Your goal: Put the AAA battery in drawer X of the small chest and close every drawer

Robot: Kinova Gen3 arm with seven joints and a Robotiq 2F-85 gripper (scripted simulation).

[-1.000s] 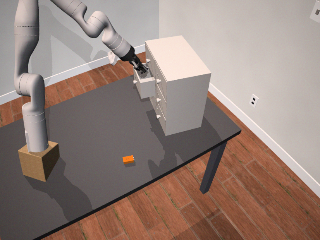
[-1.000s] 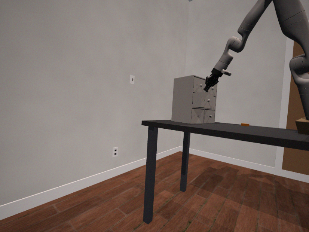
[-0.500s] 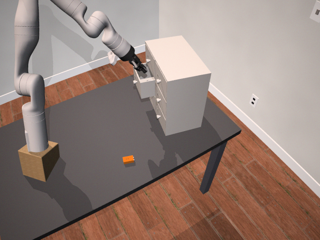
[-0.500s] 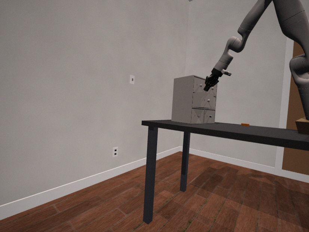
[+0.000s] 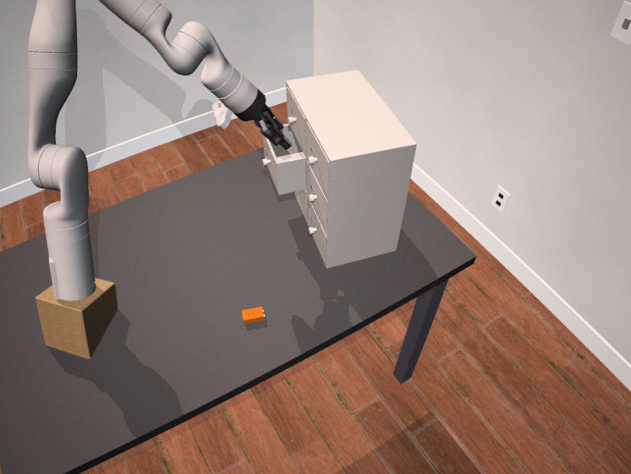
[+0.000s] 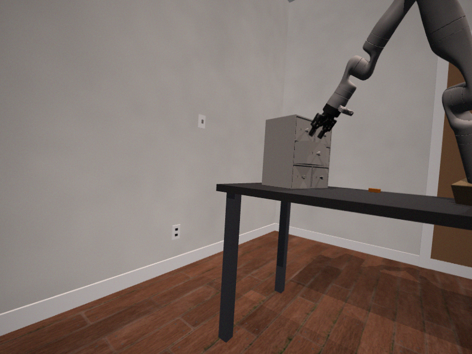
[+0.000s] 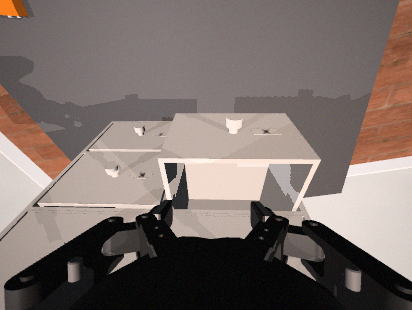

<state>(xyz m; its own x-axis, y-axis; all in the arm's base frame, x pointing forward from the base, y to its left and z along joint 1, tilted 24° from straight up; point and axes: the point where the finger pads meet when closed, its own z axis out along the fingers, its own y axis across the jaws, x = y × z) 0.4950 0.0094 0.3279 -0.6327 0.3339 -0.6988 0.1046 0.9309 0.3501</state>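
the aaa battery is hidden from sight, so its exact spot can't be told. near the upper middle of the top view, the open gripper [image 5: 283,144] [image 6: 316,133] [image 7: 211,211] hovers over the pulled-out drawer [image 5: 291,176] [image 6: 304,151] [image 7: 227,145] of the white chest [image 5: 364,203] [image 6: 278,152] [image 7: 30,235]. an orange 9-volt battery [image 5: 253,314] [image 6: 374,190] [image 7: 11,7] lies lower centre on the dark table [image 5: 178,254] [image 6: 343,201] [image 7: 200,50], well apart from the chest.

The top view looks steeply down from high and well back, with the drawer chest [image 5: 364,203] [image 6: 279,152] [image 7: 75,185] toward one o'clock. The exterior view looks nearly level from farther off, just above the tabletop [image 5: 178,254] [image 6: 343,196] [image 7: 210,60], the chest at two o'clock. The wrist view peers down closely past the gripper [image 5: 286,144] [image 6: 316,135] [image 7: 211,212] at six o'clock. All three share the chest's drawer fronts and the orange battery [image 5: 253,315] [image 6: 374,190] [image 7: 11,7].
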